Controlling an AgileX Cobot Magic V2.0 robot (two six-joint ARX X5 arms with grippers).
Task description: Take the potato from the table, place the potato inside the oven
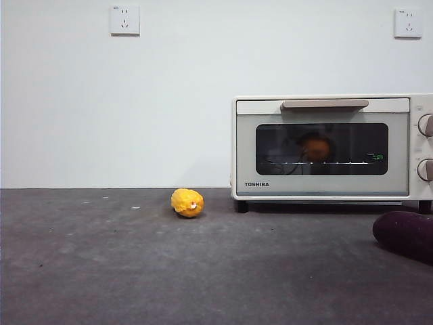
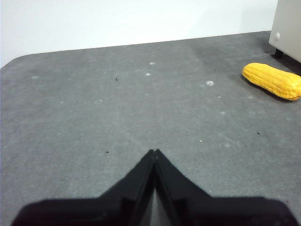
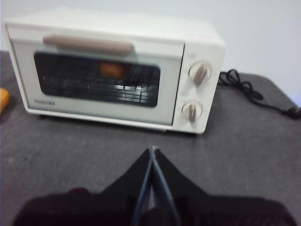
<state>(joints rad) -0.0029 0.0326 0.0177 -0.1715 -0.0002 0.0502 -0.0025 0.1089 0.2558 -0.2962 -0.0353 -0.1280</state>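
Note:
The cream-white oven (image 1: 247, 149) stands at the right on the dark grey table (image 1: 135, 271), its door closed. Through the dark glass the orange-brown potato (image 1: 316, 147) shows on the wire rack, and it appears again in the right wrist view (image 3: 112, 69). My right gripper (image 3: 153, 149) hovers over the table in front of the oven (image 3: 164, 52), shut and holding nothing. My left gripper (image 2: 154, 151) is shut and holding nothing above bare table (image 2: 94, 117), well away from the oven's corner (image 2: 288, 26). Neither gripper shows in the front view.
A bumpy yellow corn piece (image 1: 187, 202) lies left of the oven, also in the left wrist view (image 2: 273, 80). A dark purple vegetable (image 1: 406, 235) lies at the front right. The oven's black cord (image 3: 254, 94) trails over the table beside its knobs (image 3: 200, 73).

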